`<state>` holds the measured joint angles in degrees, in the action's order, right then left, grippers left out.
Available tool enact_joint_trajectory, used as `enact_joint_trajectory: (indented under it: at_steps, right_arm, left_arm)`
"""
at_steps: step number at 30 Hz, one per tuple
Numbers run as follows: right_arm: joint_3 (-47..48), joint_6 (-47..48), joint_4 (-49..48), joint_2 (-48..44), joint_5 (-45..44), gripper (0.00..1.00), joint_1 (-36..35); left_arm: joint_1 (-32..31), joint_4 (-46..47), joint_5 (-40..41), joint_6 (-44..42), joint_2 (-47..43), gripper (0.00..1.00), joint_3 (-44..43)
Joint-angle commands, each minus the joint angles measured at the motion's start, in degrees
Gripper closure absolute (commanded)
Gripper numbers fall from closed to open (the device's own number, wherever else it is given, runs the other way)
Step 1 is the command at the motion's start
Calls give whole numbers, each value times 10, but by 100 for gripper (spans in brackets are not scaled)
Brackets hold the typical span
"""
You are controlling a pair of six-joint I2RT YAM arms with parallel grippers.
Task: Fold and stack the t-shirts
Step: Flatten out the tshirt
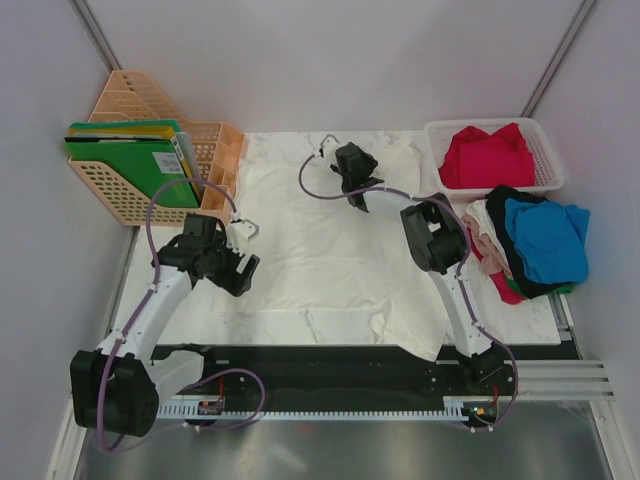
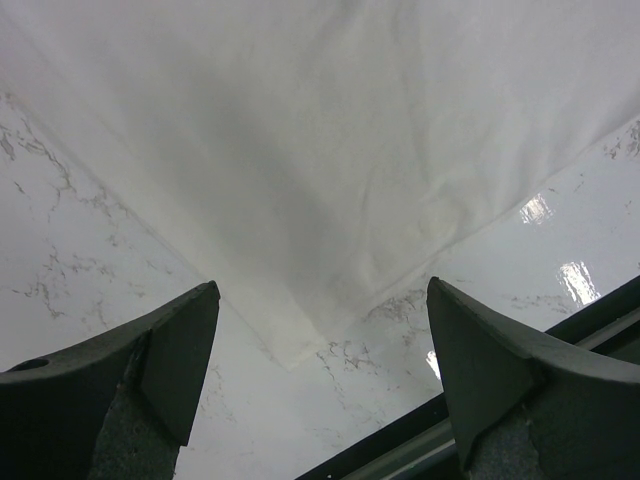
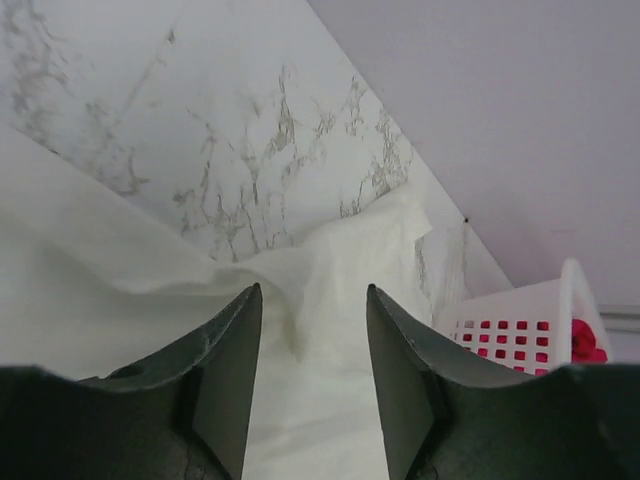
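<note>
The white t-shirt (image 1: 320,260) lies spread flat across the middle of the marble worktop (image 1: 272,322). Its near right corner is rumpled, close to the black rail (image 1: 330,365) along the front edge.

My left end effector (image 1: 240,262) hangs over the shirt's left edge with its fingers spread wide. From the left wrist camera (image 2: 320,300) I see a pointed corner of the white cloth reaching in between the two fingers, flat on the marble. Nothing is pinched there.

My right end effector (image 1: 345,160) is out at the far edge of the shirt, near the collar end. In its wrist view (image 3: 313,290) the fingers stand partly spread, straddling a raised ridge of white cloth that runs away towards a flopped corner. As far as I can see, they have not closed on it.

The right arm's elbow (image 1: 435,235) sits over the right side of the shirt, and its purple cable (image 1: 310,180) loops over the cloth by the wrist.

- **Left:** the peach plastic rack (image 1: 215,140) holding the green folders (image 1: 140,165) stands just beside the left arm's wrist.
- **Far right corner:** the white mesh basket (image 1: 545,150) holds a red t-shirt (image 1: 488,155).
- **Near side of the basket:** a loose heap lies at the worktop's right edge. The bright blue t-shirt (image 1: 548,240) is on top, with the black one (image 1: 518,270) under it and the pale beige one (image 1: 483,222) at the heap's left, close to the right elbow.
</note>
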<state>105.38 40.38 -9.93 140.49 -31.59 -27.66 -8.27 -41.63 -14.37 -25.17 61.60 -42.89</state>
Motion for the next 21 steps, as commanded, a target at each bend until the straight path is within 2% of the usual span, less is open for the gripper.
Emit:
enact_joint_trajectory:
  at_steps: [1, 11, 12, 14, 15, 17, 21]
  right_arm:
    - [7, 41, -91, -14, -47, 47, -16]
    - [0, 55, -113, -14, -67, 47, -18]
    - [8, 37, -99, -14, -69, 47, -14]
    - [67, -12, 28, -8, -45, 46, -8]
    - [89, -71, 126, -7, -24, 46, 1]
    - [108, -115, 173, -18, 28, 45, 16]
    - [50, -150, 187, -71, 68, 44, 25]
  left_arm:
    - [-1, 13, 5, 14, -5, 9, 3]
    - [-1, 14, 1, 14, -2, 9, 2]
    - [-1, 13, 2, 15, -3, 9, 2]
    - [-1, 13, 3, 15, -3, 9, 3]
    - [-1, 14, 2, 15, -3, 9, 4]
    - [-1, 13, 3, 14, -3, 9, 4]
    - [-1, 14, -1, 13, -2, 9, 3]
